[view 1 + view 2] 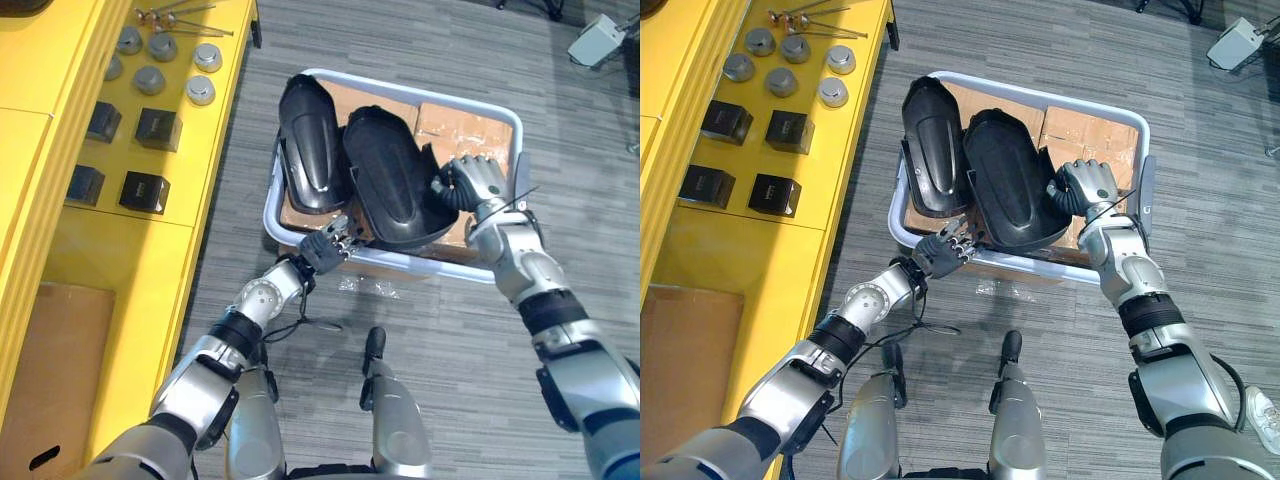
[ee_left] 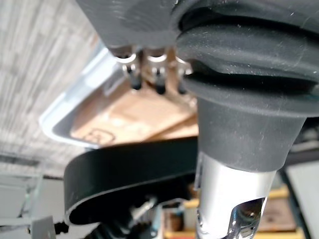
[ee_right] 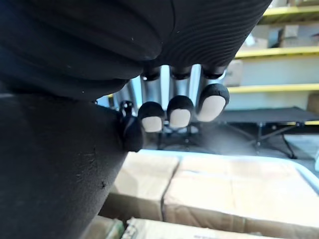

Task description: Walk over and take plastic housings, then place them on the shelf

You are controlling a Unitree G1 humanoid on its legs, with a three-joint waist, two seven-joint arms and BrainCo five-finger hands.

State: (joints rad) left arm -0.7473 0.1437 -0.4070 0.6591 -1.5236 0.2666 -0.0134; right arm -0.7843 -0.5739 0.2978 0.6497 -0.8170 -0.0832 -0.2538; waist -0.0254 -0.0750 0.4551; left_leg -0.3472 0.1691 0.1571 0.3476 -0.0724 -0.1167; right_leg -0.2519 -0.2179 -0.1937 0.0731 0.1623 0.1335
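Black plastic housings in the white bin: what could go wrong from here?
1. The right hand curls on one edge of the right black plastic housing, while the left hand is open at its near end. An uneven lift may tilt it and let it slip.
2. It lies close beside the left black plastic housing, which could get dragged along.
3. The left hand sits at the near rim of the white plastic bin and may snag there.

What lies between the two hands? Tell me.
One black plastic housing, lying in the white bin, spans from left hand to right hand, in the left eye view.
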